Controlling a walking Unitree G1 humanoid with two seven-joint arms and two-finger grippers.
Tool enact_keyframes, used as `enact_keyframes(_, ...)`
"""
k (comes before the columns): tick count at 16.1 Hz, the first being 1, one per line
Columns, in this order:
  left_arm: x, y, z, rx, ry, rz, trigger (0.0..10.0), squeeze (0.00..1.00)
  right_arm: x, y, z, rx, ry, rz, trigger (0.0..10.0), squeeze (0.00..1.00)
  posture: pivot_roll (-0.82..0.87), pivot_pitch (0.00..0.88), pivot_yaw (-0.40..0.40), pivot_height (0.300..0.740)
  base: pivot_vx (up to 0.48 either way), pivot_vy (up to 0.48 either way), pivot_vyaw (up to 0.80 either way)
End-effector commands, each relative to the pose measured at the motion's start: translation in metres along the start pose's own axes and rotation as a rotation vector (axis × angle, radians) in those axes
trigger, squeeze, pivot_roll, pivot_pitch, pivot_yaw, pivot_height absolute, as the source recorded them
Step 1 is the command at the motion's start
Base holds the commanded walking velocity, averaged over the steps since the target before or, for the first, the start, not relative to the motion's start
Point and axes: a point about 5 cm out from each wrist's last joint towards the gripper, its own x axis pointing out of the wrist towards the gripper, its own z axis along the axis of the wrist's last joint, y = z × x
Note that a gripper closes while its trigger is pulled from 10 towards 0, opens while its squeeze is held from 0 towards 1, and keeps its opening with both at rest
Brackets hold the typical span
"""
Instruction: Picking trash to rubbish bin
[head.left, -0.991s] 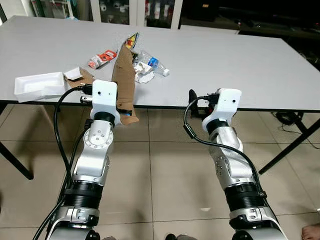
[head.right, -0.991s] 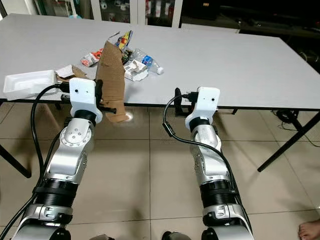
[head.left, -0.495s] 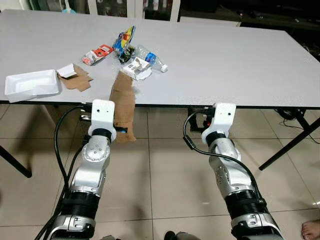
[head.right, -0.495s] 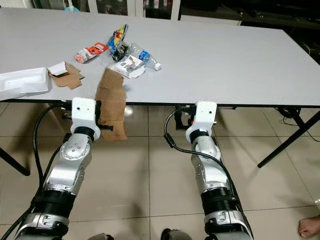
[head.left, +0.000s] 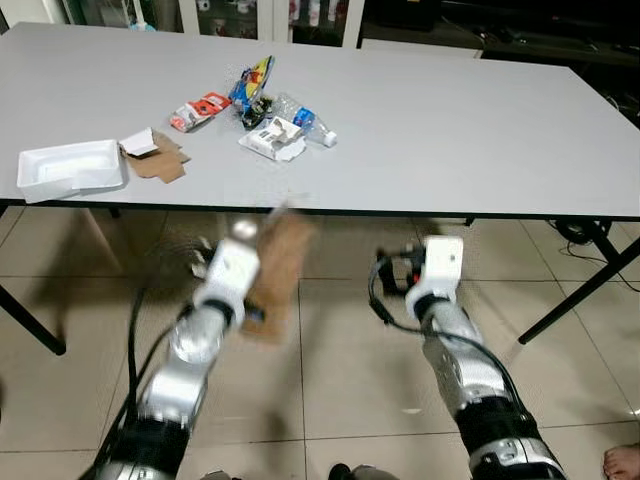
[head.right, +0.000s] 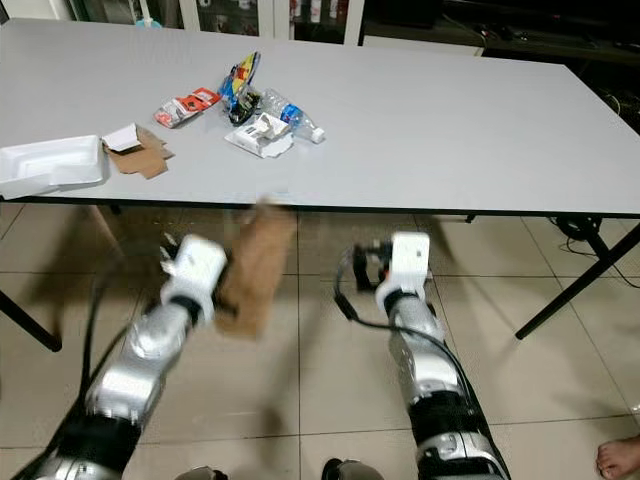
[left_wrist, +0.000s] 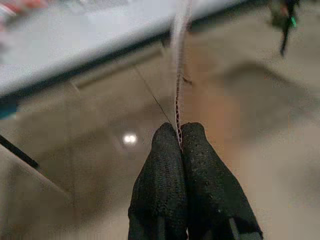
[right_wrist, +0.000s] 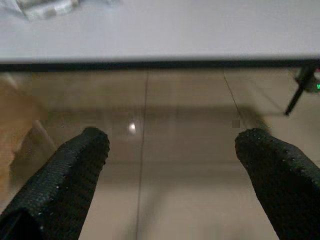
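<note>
Left claw (left_wrist: 180, 145) is pinched tight on the edge of a brown cardboard piece (head.left: 278, 270), held below the table (head.left: 480, 130) edge over the tiled floor (head.left: 330, 380); the arm is motion-blurred. Right claw (right_wrist: 172, 150) has fingers spread wide, holds nothing, low in front of the table. Risk: grip is only on a thin edge, so a fast swing could let the cardboard slip or flap loose and drop on the floor; no bin visible, so drop target can't be judged. Cardboard sticks up and outward from the left claw, between the two arms. More trash on the table: plastic bottle (head.left: 305, 121), red wrapper (head.left: 201, 109), white tray (head.left: 70, 167), torn cardboard scrap (head.left: 157, 160).
</note>
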Motion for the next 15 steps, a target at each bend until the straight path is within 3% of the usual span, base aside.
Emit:
enact_keyframes(1, -0.003, -0.006, -0.013, 0.034, 0.051, -0.047, 10.0, 0.00, -0.005, -0.010, -0.014, -0.017, 0.050, -0.021, 10.0, 0.00, -0.06, 0.080, -0.102, 0.740, 0.000, 0.000, 0.00)
enact_keyframes(2, -0.006, -0.007, -0.027, 0.034, 0.102, -0.050, 10.0, 0.00, -0.008, -0.014, -0.027, -0.027, 0.103, -0.024, 10.0, 0.00, -0.06, 0.083, -0.104, 0.740, 0.000, 0.000, 0.00)
enact_keyframes(5, -0.010, -0.006, -0.041, 0.049, 0.156, -0.041, 10.0, 0.00, -0.013, -0.019, -0.042, -0.034, 0.158, -0.032, 10.0, 0.00, -0.06, 0.084, -0.105, 0.740, 0.000, 0.000, 0.00)
enact_keyframes(8, -0.018, -0.004, -0.073, 0.056, 0.292, -0.008, 10.0, 0.00, -0.024, -0.029, -0.068, -0.052, 0.272, -0.031, 10.0, 0.00, -0.06, 0.083, -0.103, 0.740, 0.000, 0.000, 0.00)
enact_keyframes(10, -0.022, -0.006, -0.091, -0.020, 0.361, 0.026, 10.0, 0.00, -0.030, -0.033, -0.082, -0.069, 0.338, -0.032, 10.0, 0.00, -0.06, 0.083, -0.105, 0.740, 0.000, 0.000, 0.00)
enact_keyframes(12, -0.034, -0.016, -0.117, -0.120, 0.477, 0.076, 10.0, 0.00, -0.050, -0.039, -0.112, -0.066, 0.477, -0.026, 10.0, 0.00, -0.06, 0.080, -0.105, 0.740, 0.000, 0.000, 0.00)
enact_keyframes(15, -0.040, -0.024, -0.129, -0.189, 0.518, 0.090, 10.0, 0.00, -0.068, -0.043, -0.134, -0.068, 0.584, -0.017, 10.0, 0.00, -0.06, 0.072, -0.109, 0.740, 0.000, 0.000, 0.00)
